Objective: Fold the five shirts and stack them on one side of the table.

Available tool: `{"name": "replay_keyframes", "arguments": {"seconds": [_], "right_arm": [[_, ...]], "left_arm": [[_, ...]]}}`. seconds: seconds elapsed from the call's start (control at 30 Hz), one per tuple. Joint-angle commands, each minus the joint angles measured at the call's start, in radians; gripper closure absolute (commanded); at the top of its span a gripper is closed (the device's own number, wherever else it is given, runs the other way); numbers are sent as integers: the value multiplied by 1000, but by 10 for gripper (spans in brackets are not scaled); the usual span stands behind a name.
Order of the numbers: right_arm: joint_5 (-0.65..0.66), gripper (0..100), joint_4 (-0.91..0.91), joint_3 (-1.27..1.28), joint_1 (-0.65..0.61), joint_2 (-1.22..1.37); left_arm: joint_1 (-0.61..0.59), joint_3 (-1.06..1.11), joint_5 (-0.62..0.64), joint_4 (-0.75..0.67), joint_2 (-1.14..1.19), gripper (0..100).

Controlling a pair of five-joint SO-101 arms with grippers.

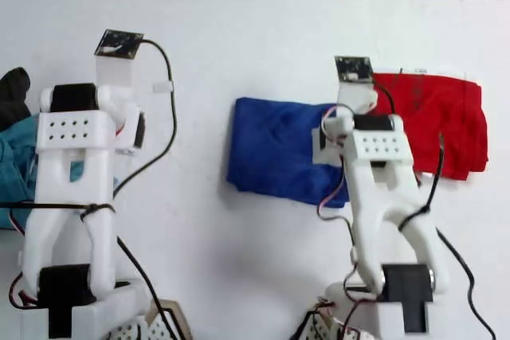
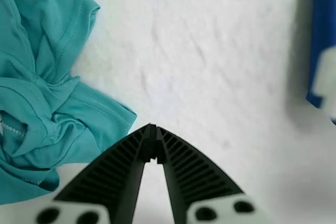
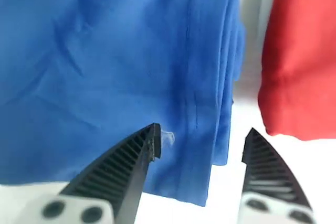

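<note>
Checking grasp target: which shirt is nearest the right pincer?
The blue shirt: right pincer straddles its edge; red shirt lies beside, teal shirt farther off.

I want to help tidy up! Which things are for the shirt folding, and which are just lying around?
For the job: blue shirt, red shirt, teal shirt, right gripper, left gripper.
Just lying about: dark bundle beside the teal shirt, maybe another shirt.
</note>
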Motion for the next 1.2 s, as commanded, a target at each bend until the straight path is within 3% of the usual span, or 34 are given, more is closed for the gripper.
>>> {"name": "replay_keyframes", "arguments": {"seconds": [0.0,0.57,1.03,1.1,1.17], "right_arm": [[-26,741,77,-170,-5,105],[-54,741,183,-620,45,619],[-35,751,499,-993,-2,918],[40,819,556,-1060,-36,969],[84,960,595,-1122,-58,1020]], "left_arm": [[-8,-7,-3,20,-8,974],[-8,-12,-8,34,-9,974],[-8,-16,-2,34,-9,974],[-8,-18,-2,34,-9,974],[-8,-18,-2,34,-11,974]]}}
